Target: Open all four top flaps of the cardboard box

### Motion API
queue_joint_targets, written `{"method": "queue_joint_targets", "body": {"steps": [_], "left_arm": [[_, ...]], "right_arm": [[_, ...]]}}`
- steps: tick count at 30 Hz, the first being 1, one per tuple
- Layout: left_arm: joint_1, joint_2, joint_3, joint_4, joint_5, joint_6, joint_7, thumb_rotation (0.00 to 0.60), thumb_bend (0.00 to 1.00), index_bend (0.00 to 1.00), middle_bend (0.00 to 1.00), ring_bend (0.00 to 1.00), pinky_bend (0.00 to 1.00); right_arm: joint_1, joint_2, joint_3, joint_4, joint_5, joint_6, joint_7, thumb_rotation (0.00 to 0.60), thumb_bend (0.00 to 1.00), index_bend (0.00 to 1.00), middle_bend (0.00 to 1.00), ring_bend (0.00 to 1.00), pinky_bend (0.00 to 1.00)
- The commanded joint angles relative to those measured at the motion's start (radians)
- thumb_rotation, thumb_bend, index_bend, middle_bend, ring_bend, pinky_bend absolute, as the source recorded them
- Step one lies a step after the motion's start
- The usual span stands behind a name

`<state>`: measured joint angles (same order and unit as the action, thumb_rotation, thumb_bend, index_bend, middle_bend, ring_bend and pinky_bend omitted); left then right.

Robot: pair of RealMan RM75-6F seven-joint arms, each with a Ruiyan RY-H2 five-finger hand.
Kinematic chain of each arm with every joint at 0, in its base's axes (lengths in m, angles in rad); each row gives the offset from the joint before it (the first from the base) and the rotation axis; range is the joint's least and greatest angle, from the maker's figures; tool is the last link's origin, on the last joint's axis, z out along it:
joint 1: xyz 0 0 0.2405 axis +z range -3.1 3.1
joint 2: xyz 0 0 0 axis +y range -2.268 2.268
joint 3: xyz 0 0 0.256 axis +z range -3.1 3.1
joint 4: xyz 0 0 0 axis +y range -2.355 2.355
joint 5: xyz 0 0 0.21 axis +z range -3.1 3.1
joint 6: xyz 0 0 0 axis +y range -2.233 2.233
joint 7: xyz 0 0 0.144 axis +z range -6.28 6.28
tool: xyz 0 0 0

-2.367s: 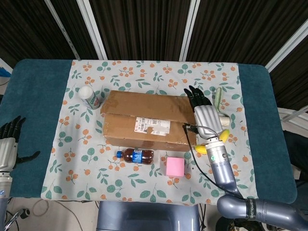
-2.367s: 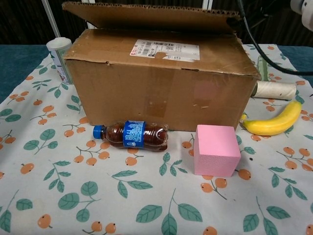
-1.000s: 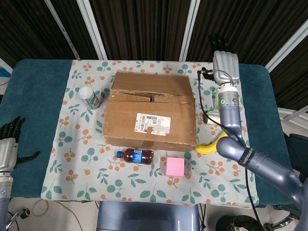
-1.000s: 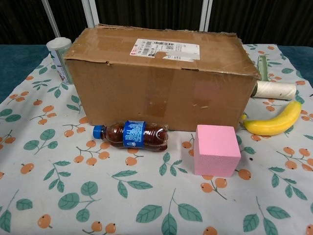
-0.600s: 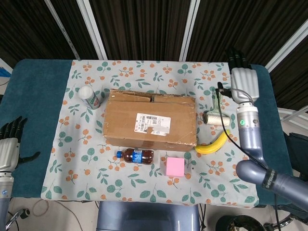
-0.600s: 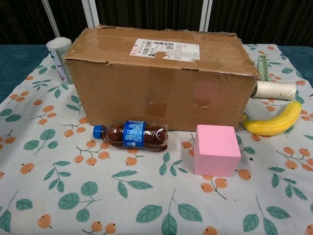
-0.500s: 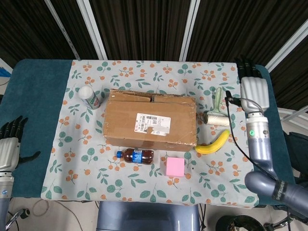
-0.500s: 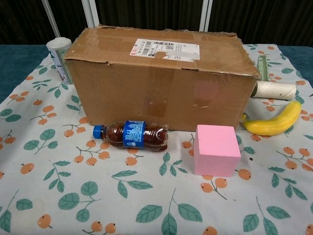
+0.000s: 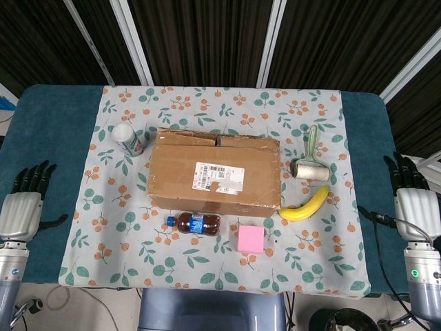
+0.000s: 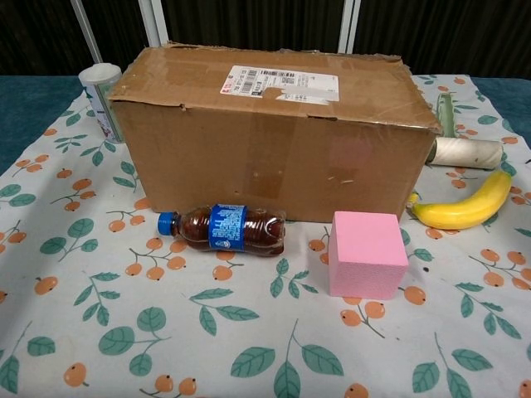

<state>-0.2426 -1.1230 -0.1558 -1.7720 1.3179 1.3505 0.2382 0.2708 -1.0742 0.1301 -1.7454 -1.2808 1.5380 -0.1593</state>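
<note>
teal felt desk [image 9: 48, 138], floral cloth [image 9: 110, 241] spread over its middle; contents listed from the near edge back.

- left robot hand [image 9: 22, 205]: at the near left corner, over bare felt, fingers spread and straight, holding nothing, well apart from everything listed.
- right robot hand [image 9: 412, 203]: at the near right corner, likewise released, fingers apart, nothing in it. neither hand shows in the chest view.
- pink cube [image 10: 367, 254]: near the front edge, right of centre.
- cola bottle [image 10: 222, 228]: lying on its side, blue cap to the left, just in front of the box.
- banana [image 10: 465, 205]: right of the box, near its front right corner.
- cardboard box [image 9: 216, 172]: middle of the desk, long side toward the near edge, shipping label on top.
 - near flap lies flat, label on it.
 - at the far edge, two short pieces of flap show, also lying down; their exact overlap cannot be told.
 - no flap stands up in either view.
- lint roller [image 9: 310, 164]: right of the box, handle pointing to the far edge.
- white canister [image 9: 129, 140]: by the box's far left corner.

task standing, as judged: none of the four flaps open; no work remains, and both hands are parked far from the box.
</note>
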Motion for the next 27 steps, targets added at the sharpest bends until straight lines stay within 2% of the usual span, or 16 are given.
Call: {"method": "queue_joint_targets", "body": {"steps": [1, 3, 8, 10, 12, 15, 18, 21, 25, 27], "left_arm": [[-0.055, 0.060, -0.031, -0.101, -0.015, -0.062, 0.062, 0.600, 0.11, 0.00, 0.00, 0.00, 0.00], [-0.102, 0.101, -0.059, -0.172, -0.045, -0.121, 0.097, 0.600, 0.22, 0.00, 0.00, 0.00, 0.00], [-0.243, 0.193, -0.152, -0.292, -0.200, -0.289, 0.163, 0.600, 0.57, 0.00, 0.00, 0.00, 0.01], [-0.331, 0.213, -0.199, -0.299, -0.290, -0.370, 0.193, 0.600, 0.67, 0.00, 0.00, 0.00, 0.05], [-0.397, 0.214, -0.224, -0.282, -0.358, -0.424, 0.217, 0.600, 0.78, 0.00, 0.01, 0.01, 0.11], [-0.517, 0.190, -0.251, -0.224, -0.475, -0.501, 0.266, 0.600, 0.88, 0.00, 0.03, 0.02, 0.14], [-0.613, 0.160, -0.257, -0.164, -0.558, -0.550, 0.314, 0.600, 0.96, 0.01, 0.05, 0.02, 0.14], [-0.719, 0.128, -0.246, -0.091, -0.654, -0.615, 0.370, 0.600, 0.99, 0.01, 0.05, 0.02, 0.15], [-0.883, 0.094, -0.201, 0.014, -0.841, -0.729, 0.433, 0.600, 1.00, 0.01, 0.07, 0.03, 0.15], [-0.967, 0.076, -0.163, 0.063, -0.936, -0.767, 0.459, 0.600, 1.00, 0.02, 0.10, 0.06, 0.16]], "right_arm": [[-0.028, -0.020, -0.015, 0.034, -0.022, 0.022, 0.042, 0.472, 0.15, 0.00, 0.00, 0.00, 0.20], [-0.036, -0.032, -0.021, 0.061, -0.030, 0.018, 0.067, 0.479, 0.15, 0.00, 0.00, 0.00, 0.20], [-0.037, -0.050, -0.014, 0.094, -0.048, 0.007, 0.115, 0.524, 0.16, 0.00, 0.00, 0.00, 0.20], [-0.040, -0.057, -0.010, 0.110, -0.058, 0.010, 0.136, 0.538, 0.16, 0.00, 0.00, 0.00, 0.20], [-0.043, -0.061, -0.004, 0.118, -0.059, 0.013, 0.157, 0.557, 0.16, 0.00, 0.00, 0.00, 0.20], [-0.050, -0.061, 0.010, 0.127, -0.053, 0.014, 0.195, 0.569, 0.17, 0.00, 0.00, 0.00, 0.20], [-0.055, -0.059, 0.020, 0.133, -0.049, 0.015, 0.219, 0.576, 0.17, 0.00, 0.00, 0.00, 0.20], [-0.057, -0.058, 0.029, 0.137, -0.045, 0.014, 0.237, 0.584, 0.17, 0.00, 0.00, 0.00, 0.20], [-0.061, -0.057, 0.036, 0.143, -0.042, 0.006, 0.256, 0.590, 0.17, 0.00, 0.00, 0.00, 0.20], [-0.063, -0.055, 0.040, 0.144, -0.040, 0.002, 0.265, 0.597, 0.17, 0.00, 0.00, 0.00, 0.20]]}}
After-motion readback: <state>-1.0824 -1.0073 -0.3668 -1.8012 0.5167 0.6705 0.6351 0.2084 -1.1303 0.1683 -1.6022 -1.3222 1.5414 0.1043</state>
